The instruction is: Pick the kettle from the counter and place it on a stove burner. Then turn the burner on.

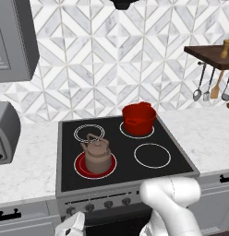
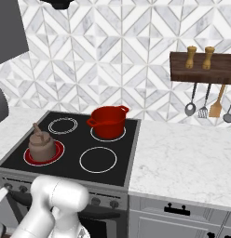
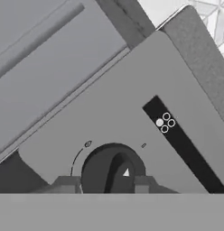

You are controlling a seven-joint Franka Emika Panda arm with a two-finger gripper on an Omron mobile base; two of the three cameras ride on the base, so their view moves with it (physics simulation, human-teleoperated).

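Kettle (image 1: 96, 155) sits upright on the front-left stove burner (image 1: 82, 169), ring glowing red. Red pot (image 1: 138, 118) on the back-right burner, well apart. Pincer (image 3: 105, 184) is down at the stove's front panel, fingertips (image 3: 67, 184) straddling a dark knob (image 3: 113, 170), open around it. White worktop (image 1: 206, 136) flanks the cooktop.

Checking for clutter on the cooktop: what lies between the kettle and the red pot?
Nothing stands between them. In the left base view, bare black glass separates the kettle, on its red-glowing burner, from the red pot; an unlit ring sits just beside that line.
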